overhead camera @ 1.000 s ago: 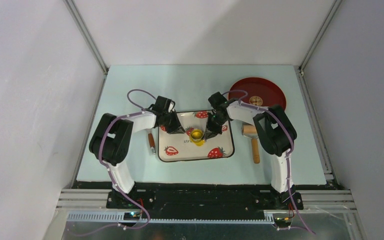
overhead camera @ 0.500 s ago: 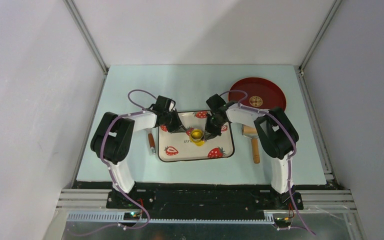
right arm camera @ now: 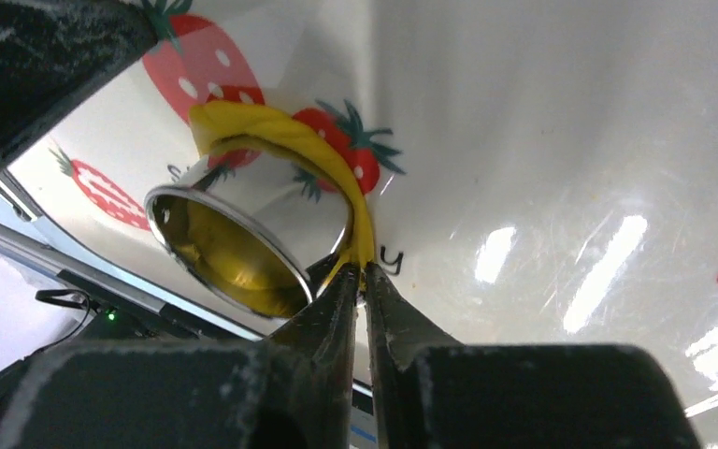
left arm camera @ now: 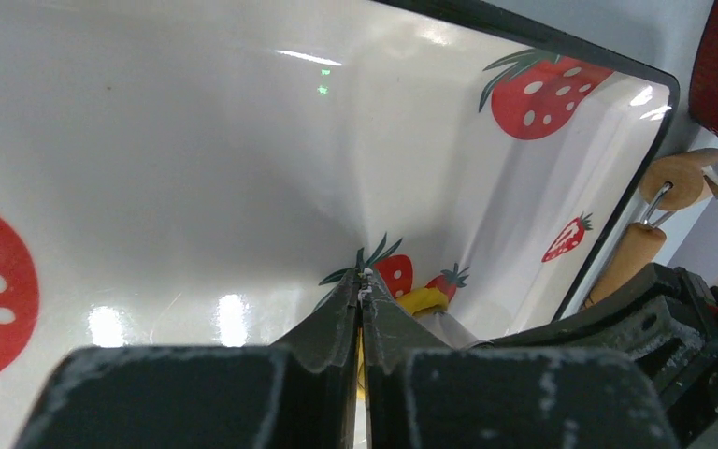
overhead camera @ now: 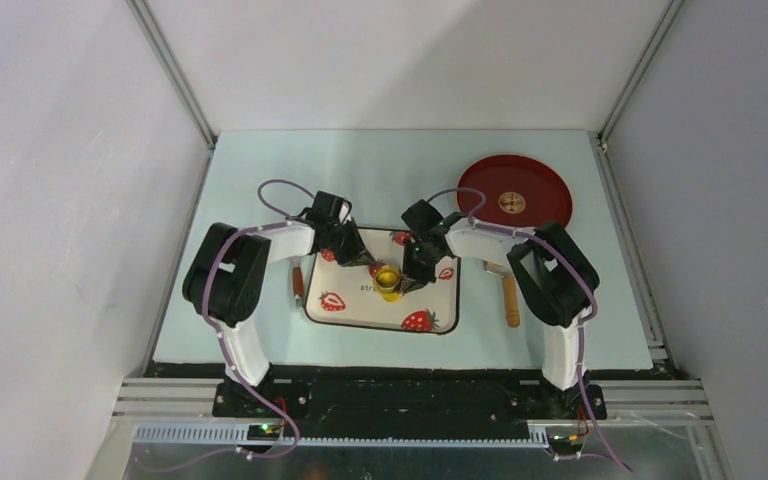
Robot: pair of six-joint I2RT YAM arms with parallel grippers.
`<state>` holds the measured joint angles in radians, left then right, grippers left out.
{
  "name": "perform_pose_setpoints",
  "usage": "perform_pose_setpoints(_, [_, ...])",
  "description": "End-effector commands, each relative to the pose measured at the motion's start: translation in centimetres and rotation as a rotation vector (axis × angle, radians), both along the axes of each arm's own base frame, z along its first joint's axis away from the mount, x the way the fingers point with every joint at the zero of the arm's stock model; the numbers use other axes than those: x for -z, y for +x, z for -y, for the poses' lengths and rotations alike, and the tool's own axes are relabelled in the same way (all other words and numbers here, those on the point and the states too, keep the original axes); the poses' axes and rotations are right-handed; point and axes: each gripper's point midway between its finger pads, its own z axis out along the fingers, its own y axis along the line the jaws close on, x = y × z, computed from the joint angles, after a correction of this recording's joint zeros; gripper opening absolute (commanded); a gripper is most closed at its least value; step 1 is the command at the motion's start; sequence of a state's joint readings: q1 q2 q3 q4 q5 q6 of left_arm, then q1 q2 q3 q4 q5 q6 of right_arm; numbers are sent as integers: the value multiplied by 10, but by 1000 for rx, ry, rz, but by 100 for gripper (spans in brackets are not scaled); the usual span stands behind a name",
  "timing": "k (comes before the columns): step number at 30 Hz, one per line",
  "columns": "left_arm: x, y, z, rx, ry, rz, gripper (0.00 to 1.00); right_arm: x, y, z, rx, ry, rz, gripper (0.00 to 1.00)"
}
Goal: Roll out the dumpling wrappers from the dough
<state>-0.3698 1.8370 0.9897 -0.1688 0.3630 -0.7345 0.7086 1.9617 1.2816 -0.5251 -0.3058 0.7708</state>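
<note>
The yellow dough is a thin strip curled round the small metal ring cutter on the strawberry-print tray. My right gripper is shut on one end of this strip, beside the cutter. My left gripper is shut, its tips just left of the dough; I cannot tell if it touches it. In the top view the left gripper and the right gripper flank the cutter. A tan-brown disc lies on the red plate. The cutter's inside looks yellow.
A wooden-handled roller lies right of the tray, between it and the right arm. A small wooden-handled tool lies against the tray's left side. The red plate stands at the back right.
The tray with cutter and dough has slid left and toward the near edge. The right gripper moved with it. The right arm swung left, uncovering more of the red plate.
</note>
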Motion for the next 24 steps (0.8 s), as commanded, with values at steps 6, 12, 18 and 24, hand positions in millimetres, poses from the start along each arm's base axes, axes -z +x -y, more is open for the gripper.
perform_pose_setpoints(6, [56, -34, -34, -14, 185, -157, 2, -48, -19, -2, -41, 68, 25, 15])
perform_pose_setpoints(12, [52, -32, -33, -9, 177, -147, 2, -42, -25, 0, -54, 52, 1, 33])
perform_pose_setpoints(18, [41, -31, -29, 7, 154, -121, 3, -37, -28, 6, -66, 8, 3, 55])
perform_pose_setpoints(24, [12, -24, -25, 35, 122, -38, 3, -32, -25, 6, -100, -6, 44, 66])
